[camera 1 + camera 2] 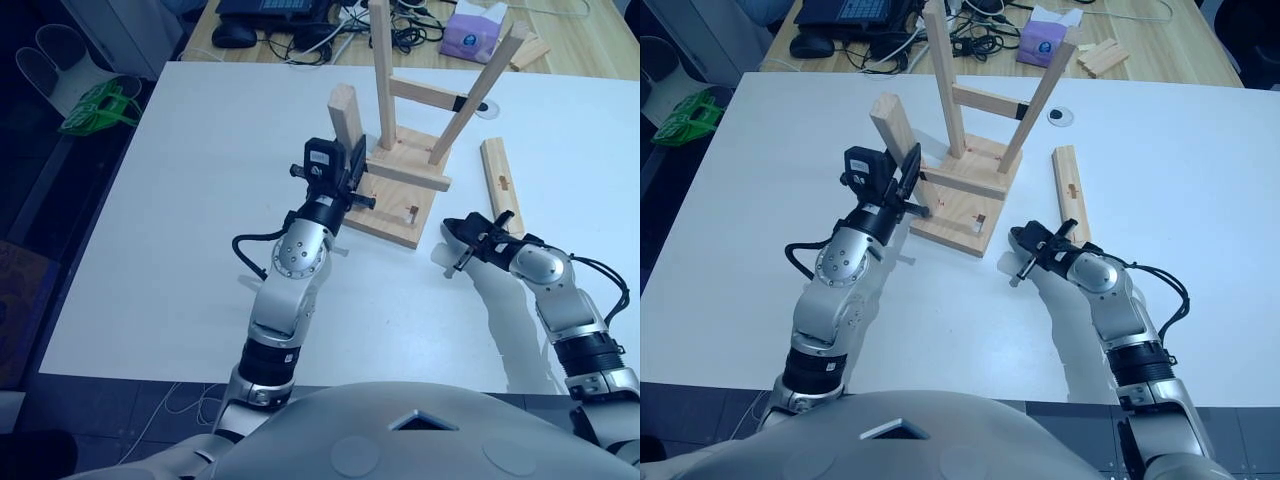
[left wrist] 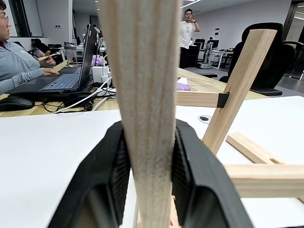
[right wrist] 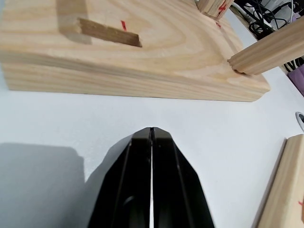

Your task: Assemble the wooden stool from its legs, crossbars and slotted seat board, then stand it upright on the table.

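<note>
Upside down on the white tabletop (image 1: 200,200): slotted seat board (image 1: 400,215), two far legs (image 1: 380,70) upright in it, joined by a crossbar (image 1: 425,92). In the left claw (image 1: 352,175), clamped between both fingers: a third leg (image 1: 345,118), standing at the board's left corner. Near the board's front edge, close to an open slot (image 3: 109,32): right claw (image 1: 450,232), fingers pressed together, nothing between them. Flat on the tabletop right of the board, apart from it: a loose leg (image 1: 499,180).
</note>
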### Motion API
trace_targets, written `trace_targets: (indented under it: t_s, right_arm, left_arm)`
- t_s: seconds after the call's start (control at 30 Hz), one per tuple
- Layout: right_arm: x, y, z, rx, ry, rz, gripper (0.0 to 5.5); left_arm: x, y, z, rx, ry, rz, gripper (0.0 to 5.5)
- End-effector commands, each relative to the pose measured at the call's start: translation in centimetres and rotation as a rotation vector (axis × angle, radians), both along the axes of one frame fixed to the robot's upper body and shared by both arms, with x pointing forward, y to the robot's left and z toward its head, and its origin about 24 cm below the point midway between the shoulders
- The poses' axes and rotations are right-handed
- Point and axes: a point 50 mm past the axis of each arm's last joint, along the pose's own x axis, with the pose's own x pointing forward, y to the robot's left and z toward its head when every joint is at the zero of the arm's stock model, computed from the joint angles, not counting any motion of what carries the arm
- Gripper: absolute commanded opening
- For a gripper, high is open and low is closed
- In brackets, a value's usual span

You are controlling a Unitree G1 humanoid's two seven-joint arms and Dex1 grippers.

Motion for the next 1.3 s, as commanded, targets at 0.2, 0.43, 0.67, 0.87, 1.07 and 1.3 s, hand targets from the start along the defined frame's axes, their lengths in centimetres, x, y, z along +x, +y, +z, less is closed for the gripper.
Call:
trace_targets:
  t_s: [0.2, 0.43, 0.67, 0.87, 1.07, 1.3]
  right_arm:
    - [0.2, 0.0, 0.3, -0.004, -0.010, 0.013, 0.00]
    - [-0.2, 0.2, -0.3, -0.006, 0.000, 0.016, 0.00]
    - [-1.5, 0.6, -1.6, -0.011, 0.037, 0.034, 0.00]
    - [-2.0, 0.8, -2.2, -0.003, 0.058, 0.034, 0.00]
    - [-2.2, 1.2, -2.4, 0.004, 0.058, 0.029, 0.00]
    - [-2.2, 1.3, -2.5, 0.007, 0.058, 0.021, 0.00]
  left_arm:
    - [-0.5, 1.1, -4.5, 0.065, 0.253, 0.035, 1.03]
    - [0.1, 1.1, -1.8, -0.056, 0.155, 0.042, 1.03]
    - [0.2, 0.4, 1.2, -0.095, 0.005, -0.003, 1.03]
    - [0.1, 0.4, 1.9, -0.102, -0.022, 0.012, 1.39]
    - [0.1, 0.5, 2.1, -0.084, -0.039, 0.003, 2.18]
    - [0.3, 1.0, 3.5, -0.081, -0.116, 0.033, 3.12]
